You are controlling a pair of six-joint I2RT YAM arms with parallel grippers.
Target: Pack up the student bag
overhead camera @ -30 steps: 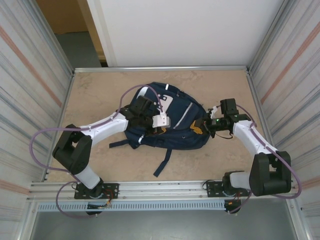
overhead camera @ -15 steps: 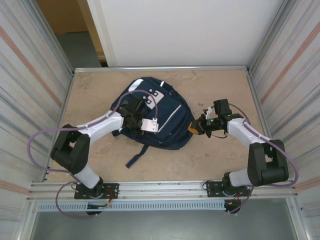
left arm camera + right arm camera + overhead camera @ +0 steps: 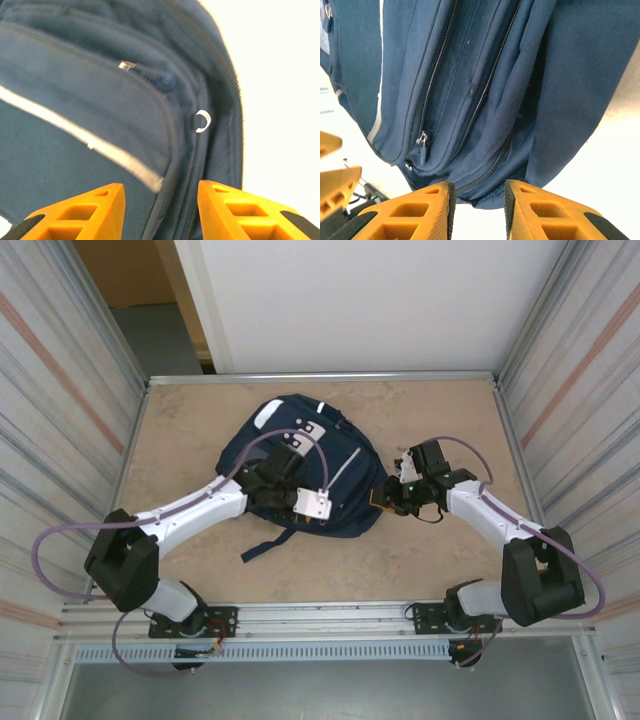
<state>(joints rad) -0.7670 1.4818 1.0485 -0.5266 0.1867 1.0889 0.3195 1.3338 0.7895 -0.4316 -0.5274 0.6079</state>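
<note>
The student bag (image 3: pixel 305 455), navy blue with white patches and thin reflective stripes, lies flat on the table left of centre. My left gripper (image 3: pixel 160 192) hovers over its front panel, open, its orange fingers (image 3: pixel 95 205) either side of a zip seam near a reflective stripe (image 3: pixel 100 147). Nothing is pinched between them. My right gripper (image 3: pixel 382 498) is at the bag's right edge, open. In the right wrist view its fingertips (image 3: pixel 442 200) sit at the bag's lower hem (image 3: pixel 495 192), with bare table showing between them. A zip pull (image 3: pixel 421 138) hangs at the left.
One dark strap (image 3: pixel 263 545) trails from the bag toward the near edge. A metal frame (image 3: pixel 320 376) borders the table, with corrugated walls (image 3: pixel 60 420) close on both sides. Bare tabletop (image 3: pixel 450 420) lies behind and right of the bag.
The bag has slid left and back across the table, carried by both arms. Both grippers were shut on it and have now opened.
</note>
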